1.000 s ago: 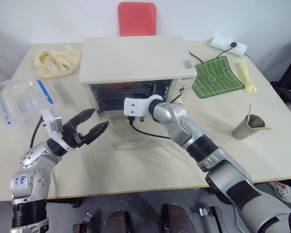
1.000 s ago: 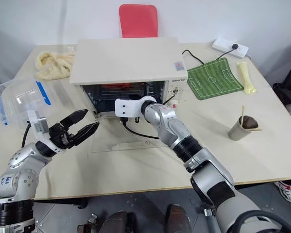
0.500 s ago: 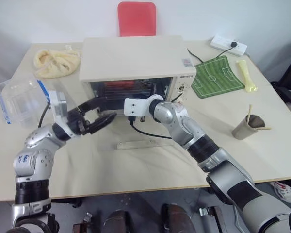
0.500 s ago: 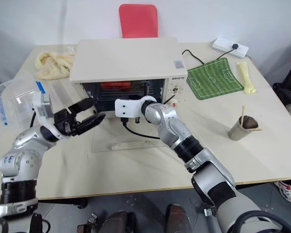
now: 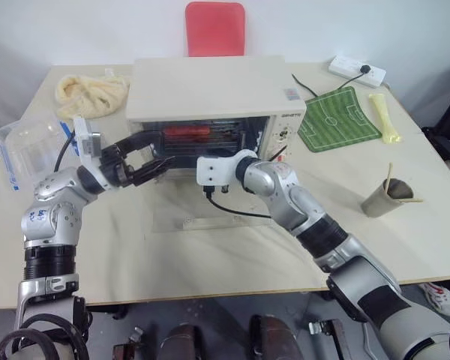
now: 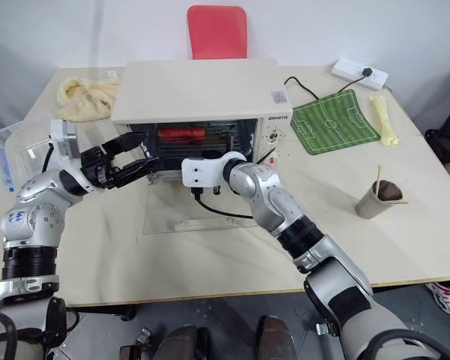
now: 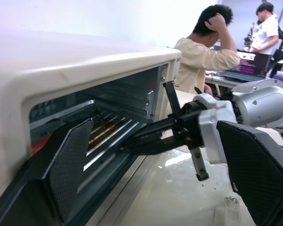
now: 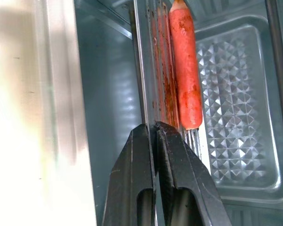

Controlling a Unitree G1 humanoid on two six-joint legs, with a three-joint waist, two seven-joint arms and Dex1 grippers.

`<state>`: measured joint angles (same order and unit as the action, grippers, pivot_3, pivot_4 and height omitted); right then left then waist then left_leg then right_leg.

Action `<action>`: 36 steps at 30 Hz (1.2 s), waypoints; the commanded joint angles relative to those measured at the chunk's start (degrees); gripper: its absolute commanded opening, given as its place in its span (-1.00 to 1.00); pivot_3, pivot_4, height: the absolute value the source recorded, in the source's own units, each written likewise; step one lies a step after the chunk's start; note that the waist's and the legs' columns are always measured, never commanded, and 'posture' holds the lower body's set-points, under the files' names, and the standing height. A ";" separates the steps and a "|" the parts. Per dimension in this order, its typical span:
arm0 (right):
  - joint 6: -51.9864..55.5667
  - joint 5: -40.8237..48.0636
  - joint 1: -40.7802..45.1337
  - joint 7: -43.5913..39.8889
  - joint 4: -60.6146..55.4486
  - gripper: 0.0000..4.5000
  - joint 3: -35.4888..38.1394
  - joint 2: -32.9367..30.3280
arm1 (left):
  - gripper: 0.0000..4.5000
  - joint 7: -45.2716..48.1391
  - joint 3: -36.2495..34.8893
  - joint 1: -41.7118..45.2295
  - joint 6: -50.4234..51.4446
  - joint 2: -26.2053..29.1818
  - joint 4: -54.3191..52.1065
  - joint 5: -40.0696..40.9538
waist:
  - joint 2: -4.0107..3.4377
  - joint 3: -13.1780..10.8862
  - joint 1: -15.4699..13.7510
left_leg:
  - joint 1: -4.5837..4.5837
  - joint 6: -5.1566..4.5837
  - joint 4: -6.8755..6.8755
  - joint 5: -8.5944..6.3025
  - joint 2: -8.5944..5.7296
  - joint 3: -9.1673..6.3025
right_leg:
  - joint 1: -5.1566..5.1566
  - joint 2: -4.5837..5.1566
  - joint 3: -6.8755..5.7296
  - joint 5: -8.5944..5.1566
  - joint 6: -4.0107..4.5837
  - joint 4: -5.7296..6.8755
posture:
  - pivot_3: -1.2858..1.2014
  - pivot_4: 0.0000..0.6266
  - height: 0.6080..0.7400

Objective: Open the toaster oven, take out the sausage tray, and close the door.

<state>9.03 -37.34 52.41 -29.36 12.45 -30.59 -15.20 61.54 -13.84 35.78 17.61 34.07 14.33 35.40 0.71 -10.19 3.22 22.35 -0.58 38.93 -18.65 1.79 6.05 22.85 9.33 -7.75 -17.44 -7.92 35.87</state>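
The cream-white toaster oven (image 5: 210, 86) stands mid-table with its glass door (image 5: 181, 212) folded down flat on the tabletop. Inside, a red sausage (image 8: 186, 70) lies on the grease-stained ribbed sausage tray (image 8: 161, 70). My right gripper (image 8: 154, 129) reaches into the oven's mouth and is shut on the tray's front rim, right beside the sausage. My left gripper (image 5: 151, 152) hovers at the left side of the opening, fingers (image 7: 73, 165) spread wide and empty, a little to the left of the right gripper (image 7: 127, 146).
A clear plastic box with a blue clip (image 5: 30, 146) and a yellow cloth (image 5: 90, 90) sit at the left. A green pitch-patterned mat (image 5: 337, 120), a power strip (image 5: 358, 71) and a paper cup (image 5: 382, 199) are on the right. A red chair (image 5: 214, 26) stands behind.
My open left gripper has risen from above the tabletop and moved up to the left side of the oven's opening. The right gripper has kept its hold in the oven.
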 commanded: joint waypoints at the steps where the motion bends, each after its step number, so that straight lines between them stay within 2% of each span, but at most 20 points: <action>1: 0.22 -1.45 -0.80 -0.79 -6.96 -0.99 0.54 -0.52 | 1.00 -0.23 -0.32 1.74 -1.41 0.11 0.91 -1.03 | 0.00 0.00 -0.02 | 0.00 0.00 0.01 0.00 0.00 0.00 | 0.00 0.00 0.00 0.00 0.00 0.00 | 0.03 -0.52 1.00; 16: 4.91 -5.68 -9.91 -4.71 -23.31 -0.99 1.68 -1.09 | 1.00 0.52 0.20 4.47 -3.30 0.35 5.93 -2.86 | 0.00 0.00 -0.20 | 0.02 0.00 0.10 0.01 0.01 0.00 | 0.00 0.00 0.00 0.00 0.00 0.02 | 0.03 -0.52 1.00; 27: 0.25 -8.07 -16.04 -4.43 -29.90 -0.99 1.78 -5.58 | 1.00 0.96 0.25 5.91 -3.54 0.40 8.23 -3.75 | 0.01 -0.01 -0.58 | 0.02 0.00 0.10 0.01 0.00 0.02 | 0.00 0.00 0.01 0.00 0.00 0.01 | 0.03 -0.52 1.00; 36: -1.19 -2.46 -18.72 -7.49 -33.06 -0.99 4.38 -6.28 | 1.00 1.36 -0.33 5.59 -3.26 0.95 8.78 -3.76 | 0.02 -0.01 -1.51 | 0.02 0.00 0.15 0.01 0.00 0.05 | 0.00 0.00 0.02 0.00 0.00 0.01 | 0.03 -0.52 1.00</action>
<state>9.59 -41.73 33.45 -36.66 -15.92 -28.39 -21.31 63.56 -12.39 40.25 14.84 33.84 23.43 31.59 0.73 -10.20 1.72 22.38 -0.59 39.09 -18.63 1.79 6.10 22.85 9.33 -7.73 -17.44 -7.92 35.88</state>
